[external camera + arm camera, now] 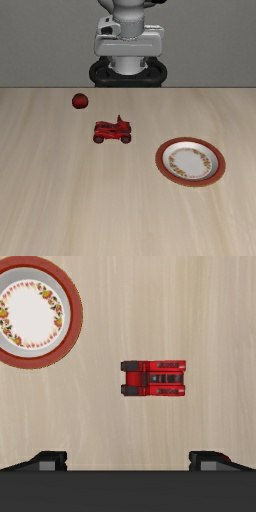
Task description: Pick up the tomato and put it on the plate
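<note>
Items counted on the table [40, 200]: one tomato [79, 100], one red toy car [113, 130] and one plate [190, 160] with a red rim. The tomato rests on bare wood close to the table edge by the robot's base, towards the exterior view's left, well apart from the plate. The toy car stands between the two, nearer the tomato. The plate lies towards the exterior view's right and carries nothing. In the wrist view, the gripper [128, 464] hangs above the table, its two fingertips [47, 459] spread wide and gripping nothing; the toy car [155, 378] lies beyond them, the plate [30, 311] further off.
</note>
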